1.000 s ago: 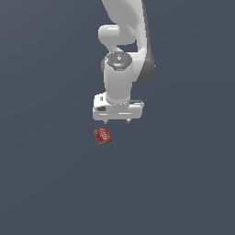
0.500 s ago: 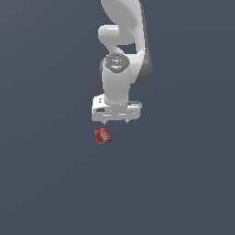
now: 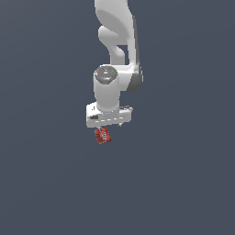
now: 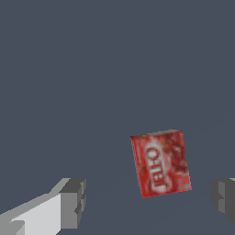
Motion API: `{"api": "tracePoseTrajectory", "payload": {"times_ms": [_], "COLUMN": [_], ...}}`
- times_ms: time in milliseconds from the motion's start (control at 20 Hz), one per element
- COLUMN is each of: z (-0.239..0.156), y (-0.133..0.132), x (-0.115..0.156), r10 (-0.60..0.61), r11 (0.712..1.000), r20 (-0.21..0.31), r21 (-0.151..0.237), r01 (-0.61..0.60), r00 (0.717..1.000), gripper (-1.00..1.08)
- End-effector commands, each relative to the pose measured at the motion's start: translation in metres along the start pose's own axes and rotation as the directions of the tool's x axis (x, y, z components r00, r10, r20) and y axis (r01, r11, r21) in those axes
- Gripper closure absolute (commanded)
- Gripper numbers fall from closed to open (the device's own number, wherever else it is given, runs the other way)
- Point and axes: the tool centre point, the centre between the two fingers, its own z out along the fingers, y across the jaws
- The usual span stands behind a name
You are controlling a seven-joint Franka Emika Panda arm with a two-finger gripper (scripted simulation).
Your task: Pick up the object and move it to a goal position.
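Gripper (image 4: 147, 202): wide open, holds nothing.
Red box (image 3: 103, 136): lies flat on the grey floor (image 3: 183, 183), between the two fingers (image 4: 73, 202), touching neither.
Change: arm (image 3: 114, 41) moved slightly toward the exterior view's left; the box has not moved.

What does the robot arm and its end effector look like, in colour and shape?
The arm is glossy white with rounded links and grey joint caps. The end effector has a flat white bar body and two blocky dark grey fingers. No cables are visible.
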Motion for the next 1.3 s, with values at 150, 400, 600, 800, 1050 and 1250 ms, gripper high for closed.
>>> {"api": "tracePoseTrajectory", "payload": {"times_ms": [150,400,600,800,1050,1250], "z": [0.029,0.048,0.057,0.060,0.063,0.076], "y": [0.021,0.034,0.041,0.043,0.043,0.043], "x": [-0.009,-0.016,-0.020,-0.021,-0.022,-0.022], "r10": [-0.078,-0.128,-0.153,-0.163,-0.160,-0.161], "r11": [0.997,0.992,0.988,0.987,0.987,0.987], "r20": [-0.009,-0.015,-0.018,-0.020,-0.019,-0.019], "r21": [0.004,0.005,0.005,0.005,0.005,0.005], "r01": [0.078,0.128,0.153,0.163,0.160,0.161], "r00": [0.997,0.992,0.988,0.986,0.987,0.987], "gripper": [-0.92,-0.92,-0.92,-0.92,-0.92,-0.92]}}
